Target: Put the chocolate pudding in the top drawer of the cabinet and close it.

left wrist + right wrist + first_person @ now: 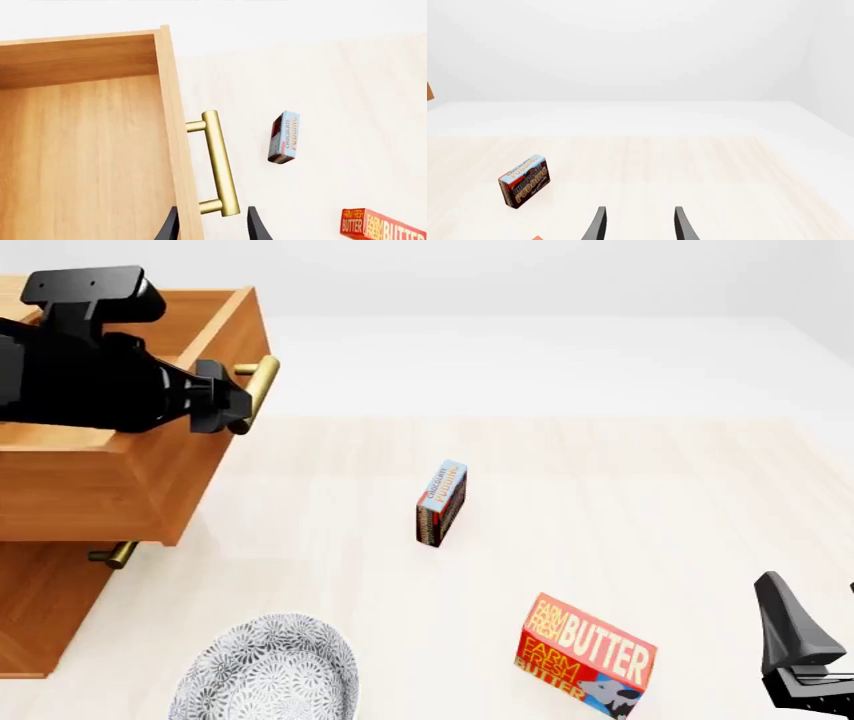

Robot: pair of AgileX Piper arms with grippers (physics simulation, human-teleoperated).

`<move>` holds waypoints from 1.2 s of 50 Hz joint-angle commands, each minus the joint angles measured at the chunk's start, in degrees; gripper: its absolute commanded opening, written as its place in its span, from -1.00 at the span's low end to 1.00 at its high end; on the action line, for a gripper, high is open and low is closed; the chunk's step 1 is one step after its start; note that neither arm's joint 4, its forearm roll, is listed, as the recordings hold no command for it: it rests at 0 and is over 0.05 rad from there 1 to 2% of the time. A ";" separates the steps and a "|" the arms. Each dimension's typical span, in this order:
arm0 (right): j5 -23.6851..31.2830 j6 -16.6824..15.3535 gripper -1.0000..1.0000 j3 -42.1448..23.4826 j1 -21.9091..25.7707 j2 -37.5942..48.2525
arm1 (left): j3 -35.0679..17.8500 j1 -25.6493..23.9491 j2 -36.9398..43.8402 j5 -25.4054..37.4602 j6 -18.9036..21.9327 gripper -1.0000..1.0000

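Front view: cabinet cut by left edge; left arm's bulk hides much of the top drawer and most of its handle. Bowl clipped at bottom. Right gripper cut by the right edge. Left wrist: butter cut by the bottom edge, fingers show only tips. Pudding small print unreadable.

Chocolate pudding upright on the table, apart from the parted right end effector.
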 commanded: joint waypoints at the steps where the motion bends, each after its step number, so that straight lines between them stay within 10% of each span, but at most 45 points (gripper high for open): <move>1: 0.00 0.01 1.00 0.00 0.01 0.00 | 0.05 -2.11 1.31 -1.30 -0.12 1.00; 60: 0.00 -0.01 1.00 0.00 0.01 0.00 | -4.35 -5.59 -0.49 -3.17 1.65 1.00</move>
